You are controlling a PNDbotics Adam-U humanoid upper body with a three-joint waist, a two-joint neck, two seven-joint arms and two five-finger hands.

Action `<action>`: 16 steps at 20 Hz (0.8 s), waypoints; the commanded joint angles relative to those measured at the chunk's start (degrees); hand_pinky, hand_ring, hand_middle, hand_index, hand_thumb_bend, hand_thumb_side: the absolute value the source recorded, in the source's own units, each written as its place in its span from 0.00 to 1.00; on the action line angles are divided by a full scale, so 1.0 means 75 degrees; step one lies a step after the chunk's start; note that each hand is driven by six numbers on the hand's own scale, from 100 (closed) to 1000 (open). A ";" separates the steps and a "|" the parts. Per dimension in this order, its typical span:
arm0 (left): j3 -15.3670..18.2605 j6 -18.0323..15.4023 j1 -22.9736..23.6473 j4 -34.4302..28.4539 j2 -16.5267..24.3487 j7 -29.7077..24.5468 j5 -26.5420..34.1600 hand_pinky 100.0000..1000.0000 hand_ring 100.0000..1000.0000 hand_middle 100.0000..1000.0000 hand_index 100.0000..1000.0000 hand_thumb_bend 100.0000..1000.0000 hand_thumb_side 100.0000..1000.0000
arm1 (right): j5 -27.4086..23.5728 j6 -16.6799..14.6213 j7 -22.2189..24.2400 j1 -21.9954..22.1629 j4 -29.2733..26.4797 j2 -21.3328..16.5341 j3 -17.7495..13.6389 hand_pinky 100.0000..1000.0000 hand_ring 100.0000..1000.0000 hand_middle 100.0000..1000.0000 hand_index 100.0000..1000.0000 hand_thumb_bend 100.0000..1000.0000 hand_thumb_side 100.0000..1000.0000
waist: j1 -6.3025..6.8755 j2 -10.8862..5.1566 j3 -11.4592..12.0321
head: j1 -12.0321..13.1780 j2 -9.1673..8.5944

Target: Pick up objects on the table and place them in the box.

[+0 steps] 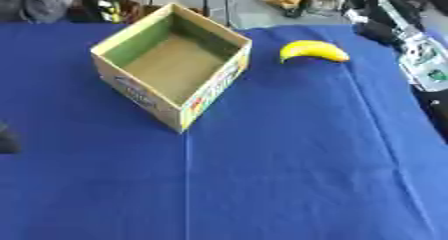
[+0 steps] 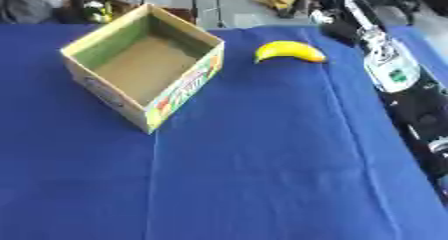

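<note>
Yellow against the blue, one banana [image 2: 290, 51] lies on its side on the counter [image 2: 262, 159], toward the far right, with its curve arching away from me. I count just that single loose object on the cloth. One cardboard box [image 1: 171, 64] stands to the banana's left, near it but not touching, turned so a corner points at me; its top is open, its inside looks bare, and printed colours run along the outer walls. My right arm [image 2: 394, 79] comes down the right side of the right eye view, black with a pale panel bearing a green mark. Its far end hangs in the air beyond the banana, well clear of it. The right hand [image 2: 337, 19] is too dark and blurred up there for me to tell how the fingers stand. At the left edge of the left eye view a small dark shape [image 1: 7, 140] shows, probably my left hand, but I cannot tell its pose either.
</note>
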 commanded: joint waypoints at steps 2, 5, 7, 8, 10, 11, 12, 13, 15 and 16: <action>-0.0001 -0.0004 -0.0071 -0.0144 0.0165 -0.0038 0.0030 0.61 0.63 0.58 0.68 0.24 1.00 | 0.0610 -0.0041 0.0274 -0.0179 -0.0146 -0.0492 0.0037 0.72 0.82 0.70 0.83 0.11 0.51 | 0.0005 -0.0193 0.0009 | -0.0052 -0.0074; 0.0002 -0.0004 -0.0064 -0.0145 0.0158 -0.0042 0.0031 0.61 0.63 0.58 0.68 0.25 1.00 | 0.1024 -0.0037 0.0376 -0.0189 -0.0093 -0.0535 0.0055 0.75 0.83 0.72 0.84 0.14 0.50 | 0.0006 -0.0196 0.0012 | -0.0030 -0.0070; 0.0004 -0.0003 -0.0061 -0.0147 0.0152 -0.0043 0.0031 0.61 0.63 0.58 0.68 0.24 1.00 | 0.1301 -0.0030 0.0387 -0.0189 -0.0037 -0.0533 0.0044 0.76 0.84 0.73 0.84 0.15 0.49 | 0.0010 -0.0193 0.0015 | -0.0012 -0.0082; 0.0002 -0.0002 -0.0060 -0.0146 0.0150 -0.0046 0.0029 0.61 0.63 0.58 0.68 0.24 1.00 | 0.1438 -0.0022 0.0380 -0.0190 0.0004 -0.0529 0.0032 0.76 0.84 0.73 0.84 0.15 0.49 | 0.0015 -0.0191 0.0019 | -0.0004 -0.0085; 0.0002 -0.0003 -0.0053 -0.0148 0.0148 -0.0052 0.0022 0.61 0.63 0.58 0.68 0.24 1.00 | 0.1714 -0.0004 0.0393 -0.0198 0.0105 -0.0523 0.0019 0.78 0.86 0.74 0.85 0.17 0.49 | 0.0024 -0.0192 0.0025 | 0.0000 -0.0080; 0.0003 -0.0006 -0.0050 -0.0148 0.0147 -0.0053 0.0022 0.61 0.63 0.58 0.68 0.24 1.00 | 0.1853 -0.0004 0.0394 -0.0210 0.0146 -0.0512 0.0004 0.78 0.86 0.74 0.85 0.17 0.49 | 0.0027 -0.0193 0.0026 | -0.0001 -0.0077; 0.0004 -0.0008 -0.0048 -0.0148 0.0146 -0.0053 0.0022 0.61 0.63 0.58 0.68 0.24 1.00 | 0.1998 -0.0003 0.0392 -0.0213 0.0188 -0.0508 -0.0012 0.80 0.87 0.75 0.85 0.19 0.47 | 0.0029 -0.0192 0.0028 | -0.0006 -0.0073; 0.0003 -0.0009 -0.0045 -0.0148 0.0145 -0.0057 0.0022 0.61 0.63 0.58 0.68 0.24 1.00 | 0.2135 -0.0005 0.0389 -0.0210 0.0232 -0.0511 -0.0027 0.80 0.87 0.76 0.86 0.20 0.47 | 0.0030 -0.0190 0.0036 | -0.0020 -0.0071; -0.0005 -0.0008 -0.0042 -0.0147 0.0140 -0.0071 0.0019 0.61 0.63 0.58 0.68 0.24 1.00 | 0.2411 -0.0011 0.0381 -0.0210 0.0317 -0.0511 -0.0063 0.81 0.88 0.77 0.86 0.23 0.46 | 0.0032 -0.0184 0.0057 | -0.0033 -0.0064; -0.0011 -0.0009 -0.0043 -0.0148 0.0139 -0.0081 0.0017 0.61 0.63 0.58 0.68 0.24 1.00 | 0.2550 -0.0013 0.0380 -0.0214 0.0360 -0.0508 -0.0083 0.82 0.88 0.77 0.86 0.25 0.46 | 0.0033 -0.0179 0.0068 | -0.0039 -0.0062</action>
